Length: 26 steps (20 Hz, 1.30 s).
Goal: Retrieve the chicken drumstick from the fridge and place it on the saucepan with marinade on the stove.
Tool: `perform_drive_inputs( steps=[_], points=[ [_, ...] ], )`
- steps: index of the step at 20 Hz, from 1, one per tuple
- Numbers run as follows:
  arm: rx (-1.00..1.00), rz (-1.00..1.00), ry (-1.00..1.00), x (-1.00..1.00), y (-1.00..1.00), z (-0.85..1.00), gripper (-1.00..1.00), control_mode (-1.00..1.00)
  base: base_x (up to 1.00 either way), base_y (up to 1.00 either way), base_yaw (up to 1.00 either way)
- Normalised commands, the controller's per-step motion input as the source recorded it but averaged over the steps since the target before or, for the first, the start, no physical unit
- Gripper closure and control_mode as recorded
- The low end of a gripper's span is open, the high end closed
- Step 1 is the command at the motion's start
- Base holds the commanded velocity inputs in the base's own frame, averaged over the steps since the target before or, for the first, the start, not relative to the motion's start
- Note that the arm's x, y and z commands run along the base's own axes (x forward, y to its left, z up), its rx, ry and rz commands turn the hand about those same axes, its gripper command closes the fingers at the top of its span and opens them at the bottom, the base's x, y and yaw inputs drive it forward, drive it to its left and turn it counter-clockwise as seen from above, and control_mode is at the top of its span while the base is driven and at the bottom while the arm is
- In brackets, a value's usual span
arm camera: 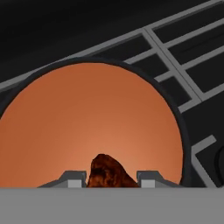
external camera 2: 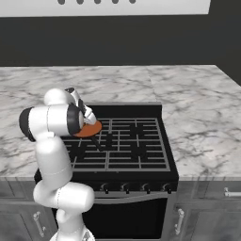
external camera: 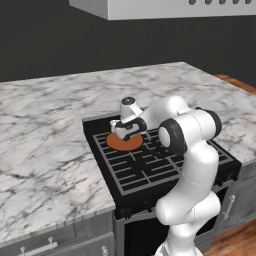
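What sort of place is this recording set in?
A rendered home kitchen, it seems: a black gas stove with grey metal grates and front knobs sits in a white-and-grey marble counter, a grey range hood hangs above, and a shallow round pan of orange marinade rests on a burner.

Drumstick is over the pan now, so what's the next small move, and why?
Probably open the gripper wider and let go: in the hand view the drumstick sits between the fingertips, low over the pan's orange middle, well inside its rim, on the stove.
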Motion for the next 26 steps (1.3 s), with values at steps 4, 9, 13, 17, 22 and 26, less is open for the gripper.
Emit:
perform_drive_inputs(
  steps=[4,9,13,17,22,26],
  points=[
    [0.0,-0.04,0.0,0.06,0.0,-0.06,1.0,-1.0,0.0,0.0,0.0],
    [0.0,-0.04,0.0,0.11,0.0,-0.1,1.0,-1.0,0.0,0.0,0.0],
    [0.0,-0.04,0.0,0.15,0.0,-0.11,1.0,-1.0,0.0,0.0,0.0],
    [0.0,-0.05,0.0,0.2,0.0,-0.11,1.0,-1.0,0.0,0.0,0.0],
    [0.0,-0.05,0.0,0.21,0.02,-0.1,1.0,-1.0,0.0,0.0,0.0],
    [0.0,-0.05,0.0,0.19,0.03,-0.14,1.0,-1.0,0.0,0.0,0.0]
  ],
)
